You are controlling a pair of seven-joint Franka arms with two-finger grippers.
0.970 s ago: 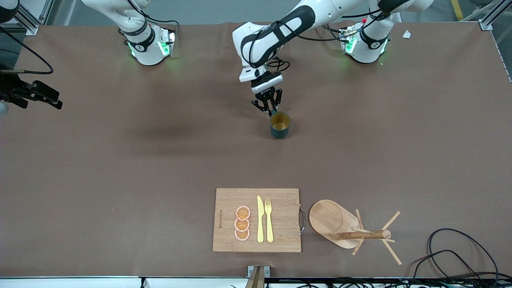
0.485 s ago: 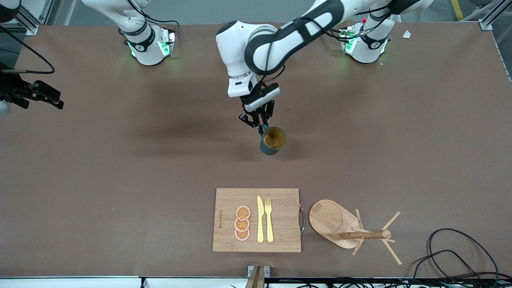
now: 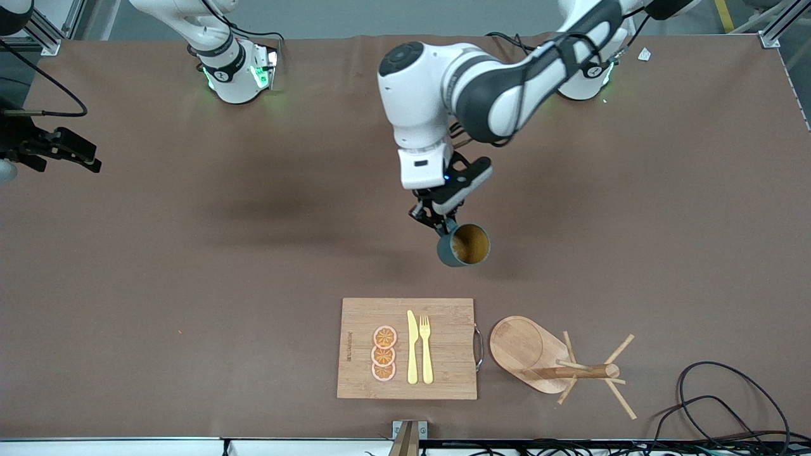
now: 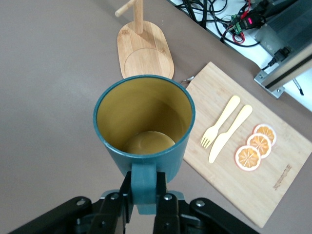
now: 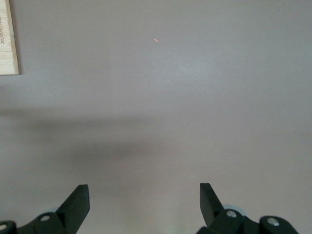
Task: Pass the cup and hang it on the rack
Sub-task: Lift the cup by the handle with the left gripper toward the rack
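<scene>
The dark teal cup [image 3: 466, 246] with a yellowish-tan inside hangs tilted in the air over bare table, between the arm bases and the cutting board. My left gripper [image 3: 437, 221] is shut on its handle; in the left wrist view the gripper [image 4: 145, 200] clamps the handle and the cup [image 4: 144, 122] opens toward the camera. The wooden rack [image 3: 526, 345] stands beside the board, toward the left arm's end, its post [image 3: 576, 372] and pegs free. It also shows in the left wrist view [image 4: 145, 51]. My right gripper [image 5: 145, 195] is open and empty, waiting over the right arm's end of the table [image 3: 70, 152].
A bamboo cutting board [image 3: 361, 316] near the front edge holds three orange slices [image 3: 384, 353], a yellow knife [image 3: 412, 348] and a fork [image 3: 426, 348]. Black cables [image 3: 716, 392] lie near the front corner at the left arm's end.
My left gripper has lifted the cup off the table and carried it toward the front camera, closer to the board and rack, tilting it. The right arm has not moved.
</scene>
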